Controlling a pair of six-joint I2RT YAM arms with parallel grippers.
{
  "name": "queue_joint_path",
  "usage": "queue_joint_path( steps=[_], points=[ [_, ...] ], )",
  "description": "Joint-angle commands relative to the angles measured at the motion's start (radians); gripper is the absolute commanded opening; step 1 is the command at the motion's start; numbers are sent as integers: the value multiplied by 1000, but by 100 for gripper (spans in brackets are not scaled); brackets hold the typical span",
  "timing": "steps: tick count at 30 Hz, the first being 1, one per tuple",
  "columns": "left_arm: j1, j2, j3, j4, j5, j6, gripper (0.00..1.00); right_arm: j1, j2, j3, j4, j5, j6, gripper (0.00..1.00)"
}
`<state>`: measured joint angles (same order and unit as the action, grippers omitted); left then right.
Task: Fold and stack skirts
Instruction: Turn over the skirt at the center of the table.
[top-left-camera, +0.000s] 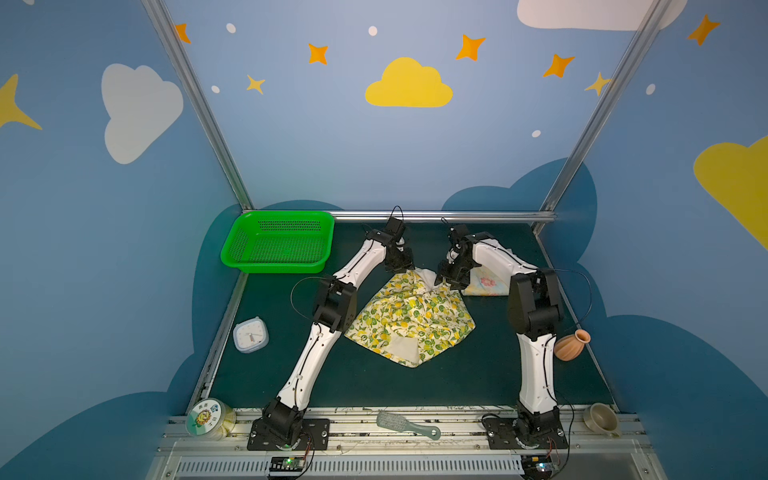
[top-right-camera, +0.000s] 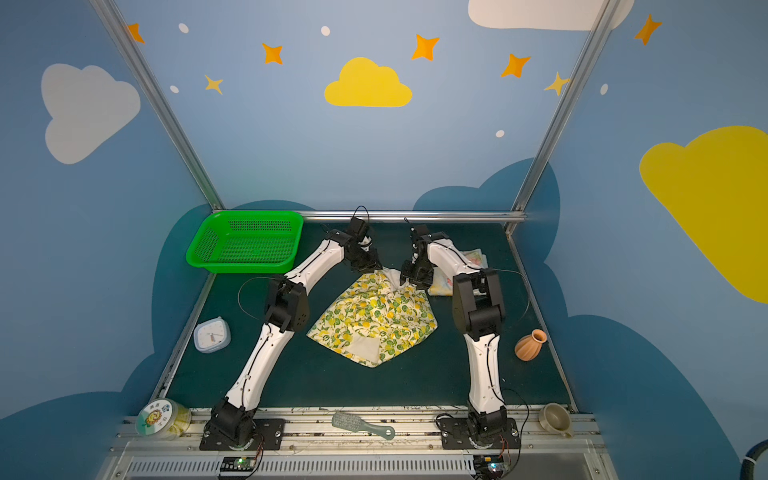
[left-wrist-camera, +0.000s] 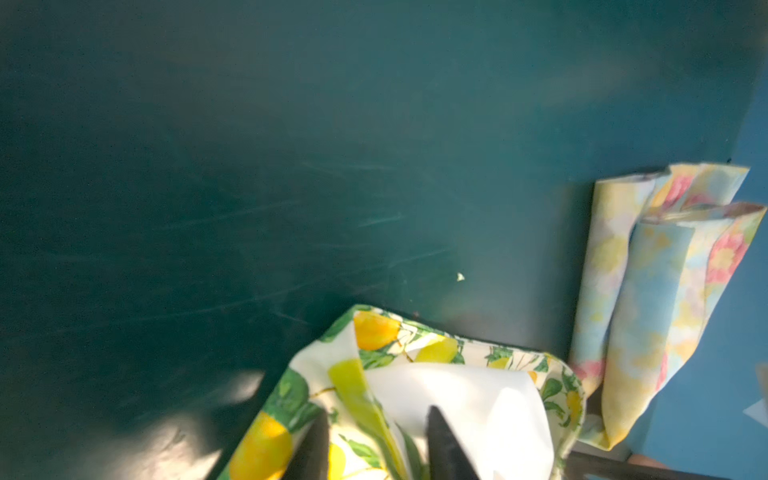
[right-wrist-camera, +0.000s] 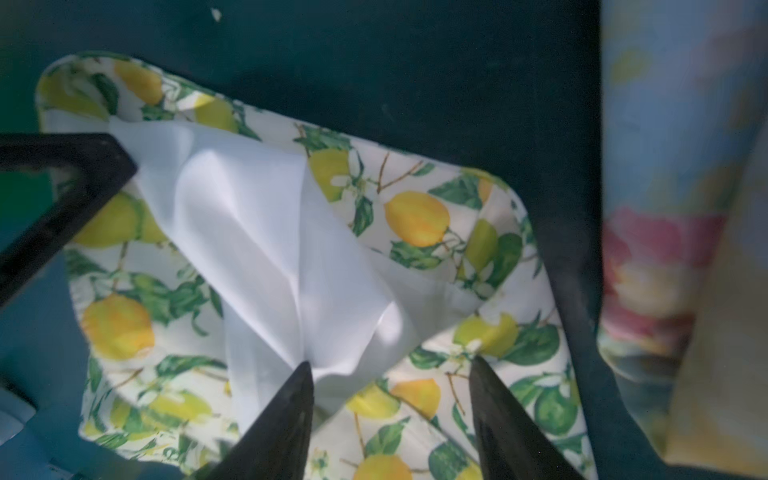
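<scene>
Right claw (right-wrist-camera: 390, 363) gaped over the lemon skirt (top-left-camera: 411, 320), left claw (left-wrist-camera: 377, 411) open over it too; I'd have pinched both layers evenly.

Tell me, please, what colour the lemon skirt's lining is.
White lining; clearest in the right wrist view.

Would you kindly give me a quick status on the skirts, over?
Left gripper and right gripper open, fingers straddling far edge of lemon skirt, white lining showing. Floral skirt folded, beside it. Nothing in the way.
</scene>
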<state>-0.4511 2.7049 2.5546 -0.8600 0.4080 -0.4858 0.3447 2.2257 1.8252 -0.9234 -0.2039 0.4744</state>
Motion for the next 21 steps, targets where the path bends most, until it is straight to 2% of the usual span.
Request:
queue_joint_path(
  steps=[1, 4, 5, 10, 16, 20, 21],
  points=[
    [16, 35, 10, -13, -2, 9, 23, 5, 42, 46, -64, 34, 3, 44],
    [24, 29, 7, -11, 0, 9, 5, 5, 32, 33, -62, 38, 0, 10],
    [27, 22, 4, -10, 0, 10, 4, 4, 18, 23, -58, 40, 1, 0],
    [40, -49, -57, 13, -15, 12, 4, -8, -66, -11, -47, 32, 0, 0],
    [76, -230, -201, 79, -43, 14, 4, -18, -200, -44, -48, 32, -14, 0],
    [85, -337, -275, 79, -55, 39, 4, -19, -194, -42, -47, 28, -22, 0],
    [86, -362, -305, 84, -51, 43, 4, -19, -180, -36, -50, 23, -16, 15]
  ],
)
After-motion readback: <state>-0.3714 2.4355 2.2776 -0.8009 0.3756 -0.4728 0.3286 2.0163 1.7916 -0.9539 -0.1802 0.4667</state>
